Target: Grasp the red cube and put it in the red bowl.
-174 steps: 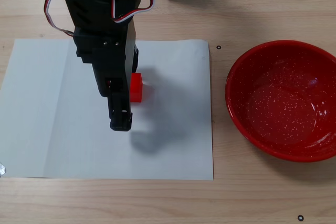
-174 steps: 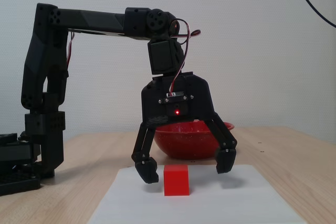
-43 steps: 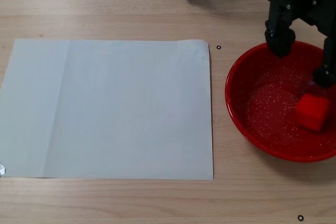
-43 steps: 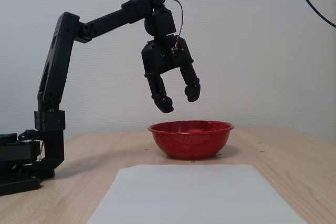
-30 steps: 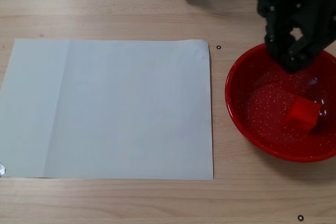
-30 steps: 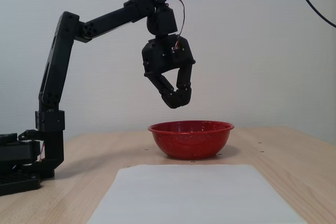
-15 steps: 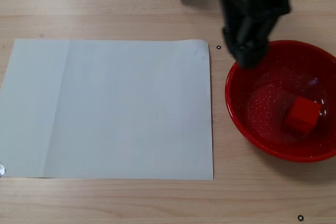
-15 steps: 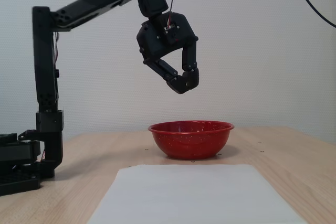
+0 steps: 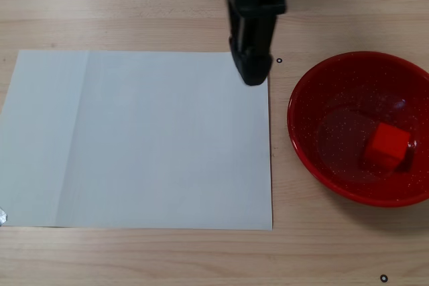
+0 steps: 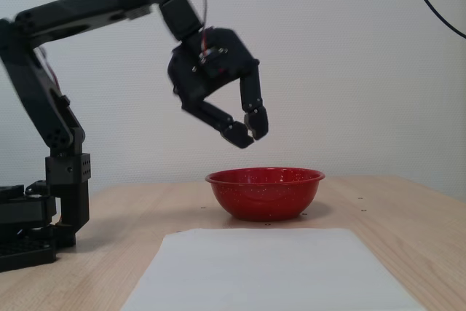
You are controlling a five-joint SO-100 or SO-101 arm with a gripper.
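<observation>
Cube [image 9: 387,145] sat inside red bowl [image 9: 315,85]: light, rigid, matte; pinch opposite flat faces. End effector [image 10: 247,133] hung empty, nearly closed.

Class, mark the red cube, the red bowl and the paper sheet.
Cube [image 9: 387,144]: a fixed view from above, top face.
Bowl [image 10: 265,196]: a fixed view from the side, outer wall.
Sheet [image 9: 147,138]: a fixed view from above, bare middle.

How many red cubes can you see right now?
1: the red cube lies inside the red bowl, right of the paper sheet. None elsewhere in view.
</observation>
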